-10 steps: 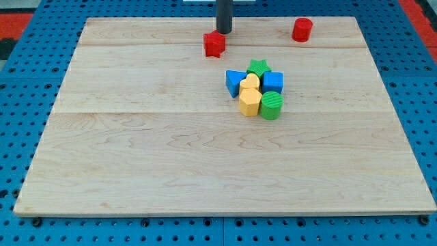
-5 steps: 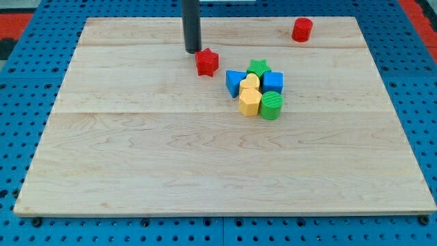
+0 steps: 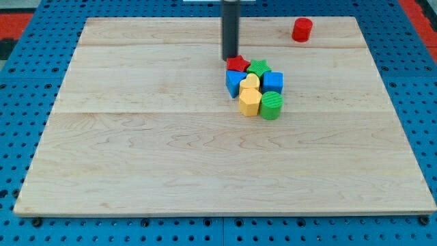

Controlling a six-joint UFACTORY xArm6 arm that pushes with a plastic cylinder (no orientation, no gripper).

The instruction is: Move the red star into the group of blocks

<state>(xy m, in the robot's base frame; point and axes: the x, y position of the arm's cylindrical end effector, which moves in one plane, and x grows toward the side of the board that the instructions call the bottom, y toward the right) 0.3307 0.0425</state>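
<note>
The red star (image 3: 238, 64) lies at the upper left of the group, touching the blue triangle (image 3: 234, 82) and next to the green star (image 3: 258, 67). My tip (image 3: 230, 57) stands just at the star's upper left, touching it or nearly so. The group also holds a yellow heart (image 3: 250, 83), a blue cube (image 3: 272, 83), a yellow hexagon (image 3: 249, 102) and a green cylinder (image 3: 271, 105), packed together right of the board's middle.
A red cylinder (image 3: 302, 29) stands alone near the top right of the wooden board (image 3: 136, 150). The board rests on a blue pegboard surface (image 3: 20, 102).
My tip swept from the star's upper left toward the view's right and pushed the red star right, from open board into contact with the group.
</note>
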